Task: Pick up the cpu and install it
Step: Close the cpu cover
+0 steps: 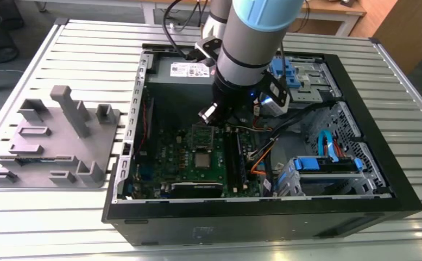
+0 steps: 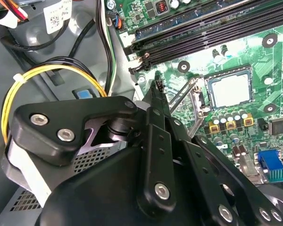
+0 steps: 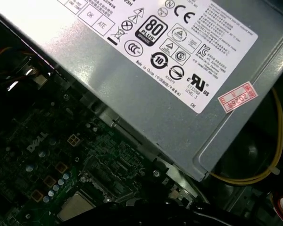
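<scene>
The cpu (image 1: 203, 159) is a small silver-grey square lying flat in its socket on the green motherboard (image 1: 173, 163) inside the open computer case. In the second wrist view the cpu (image 2: 230, 89) sits inside the socket frame, with thin metal lever rods (image 2: 180, 94) raised beside it. A pale corner of the cpu (image 3: 76, 207) shows in the first wrist view. My gripper (image 1: 209, 115) hangs above the board just behind the socket. Its black fingers (image 2: 156, 92) meet in one narrow tip, shut on nothing, a short way from the cpu.
The grey power supply (image 3: 146, 70) lies close behind the gripper. Yellow and black cables (image 2: 61, 70) run beside it. Memory slots (image 2: 203, 28) flank the socket. Grey drive bays (image 1: 327, 163) with blue latches stand in the case's right side. A grey plastic holder tray (image 1: 51, 141) sits on the table outside.
</scene>
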Tool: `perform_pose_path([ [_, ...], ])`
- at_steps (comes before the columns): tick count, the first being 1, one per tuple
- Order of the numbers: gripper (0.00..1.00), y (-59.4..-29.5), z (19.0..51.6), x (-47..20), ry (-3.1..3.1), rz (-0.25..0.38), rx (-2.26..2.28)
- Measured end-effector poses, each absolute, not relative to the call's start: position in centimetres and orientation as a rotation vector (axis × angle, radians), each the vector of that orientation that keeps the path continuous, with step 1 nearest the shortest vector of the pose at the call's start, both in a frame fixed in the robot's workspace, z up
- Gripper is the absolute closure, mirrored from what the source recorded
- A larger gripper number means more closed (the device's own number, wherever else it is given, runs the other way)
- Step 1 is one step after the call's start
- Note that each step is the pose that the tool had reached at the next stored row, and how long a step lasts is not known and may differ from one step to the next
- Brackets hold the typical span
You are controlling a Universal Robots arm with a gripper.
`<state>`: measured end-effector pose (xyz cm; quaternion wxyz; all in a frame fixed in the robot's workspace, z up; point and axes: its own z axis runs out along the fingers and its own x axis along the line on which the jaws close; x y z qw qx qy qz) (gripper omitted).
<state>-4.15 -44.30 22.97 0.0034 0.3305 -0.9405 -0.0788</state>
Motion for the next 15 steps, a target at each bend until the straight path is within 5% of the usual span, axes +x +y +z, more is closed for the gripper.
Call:
perform_pose_path([
  [15,0.89,-44.3,22.98,-4.16,-2.911,-0.245,1.124],
])
